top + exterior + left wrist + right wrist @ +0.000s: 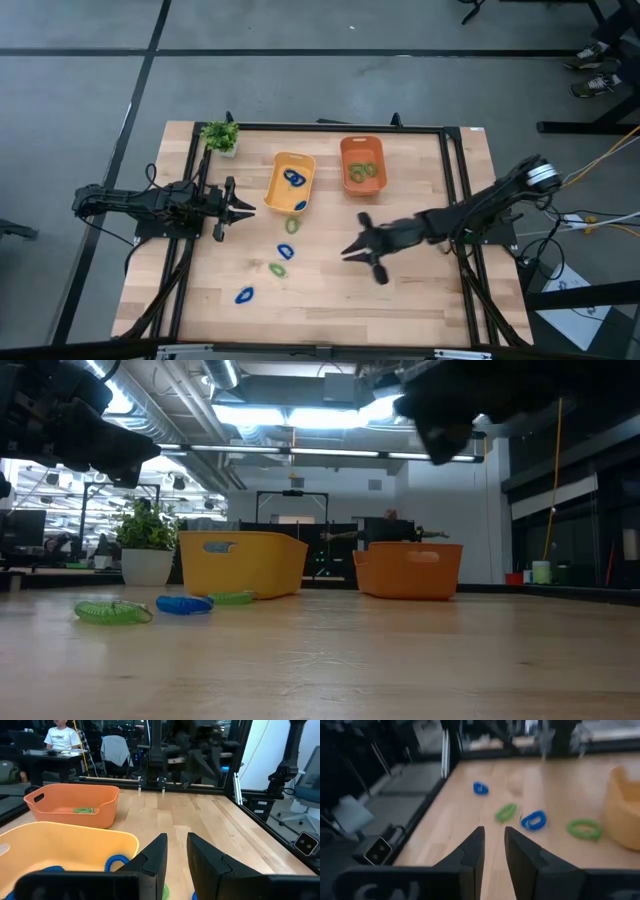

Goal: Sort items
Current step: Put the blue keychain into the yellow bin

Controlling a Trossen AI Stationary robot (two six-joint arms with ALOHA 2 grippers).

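Two dark robot arms are hanging over a pale wooden table: the left gripper is sitting just beside the yellow plastic bin, the right gripper near mid-table, each with its fingers a narrow gap apart and pinching nothing. Blue oval rings are lying in the yellow bin and green oval rings in the orange plastic bin. Four loose rings are lying between the grippers: a green ring, a blue ring, another green ring and a second blue ring.
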